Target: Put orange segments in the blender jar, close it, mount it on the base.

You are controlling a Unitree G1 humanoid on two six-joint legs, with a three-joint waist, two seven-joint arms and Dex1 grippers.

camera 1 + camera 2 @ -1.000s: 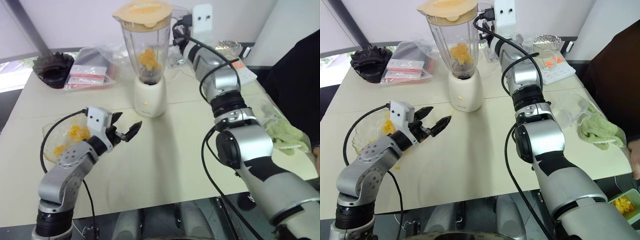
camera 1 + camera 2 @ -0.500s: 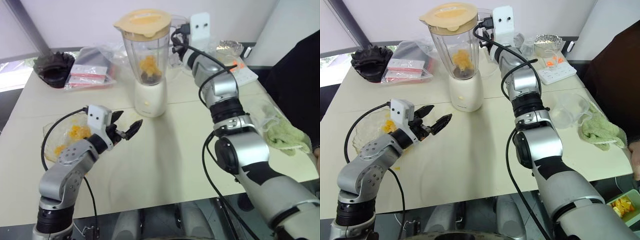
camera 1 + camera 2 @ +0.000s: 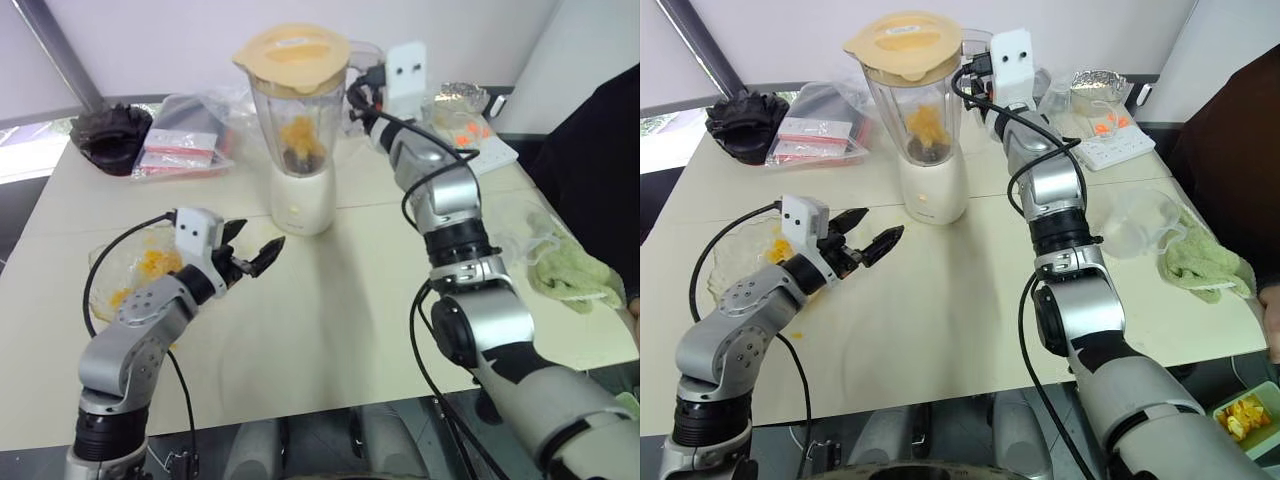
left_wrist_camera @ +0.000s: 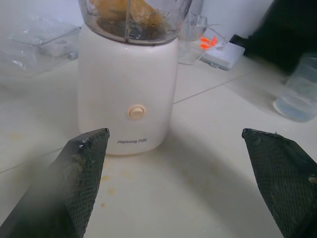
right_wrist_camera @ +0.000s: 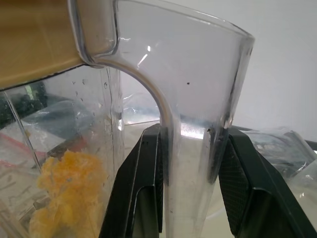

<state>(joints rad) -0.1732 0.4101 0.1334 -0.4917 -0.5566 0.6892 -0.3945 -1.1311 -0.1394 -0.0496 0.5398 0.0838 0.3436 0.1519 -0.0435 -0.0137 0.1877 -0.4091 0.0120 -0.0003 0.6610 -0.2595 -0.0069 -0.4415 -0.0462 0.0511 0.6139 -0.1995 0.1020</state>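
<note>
The blender jar (image 3: 295, 110) stands upright on the base (image 3: 299, 198) at the far middle of the cream surface (image 3: 960, 300), its flat orange-cream lid (image 3: 904, 45) in place and orange segments (image 5: 69, 191) heaped at its bottom. The right tool (image 5: 190, 186) is clamped on the jar's clear side handle (image 5: 198, 124), one black finger pressed against each flank. The left tool (image 3: 868, 240) hangs above the surface, well short of the base, its two fingers spread wide and holding nothing. More segments lie in a glass bowl (image 3: 115, 275) at the surface's left edge.
</note>
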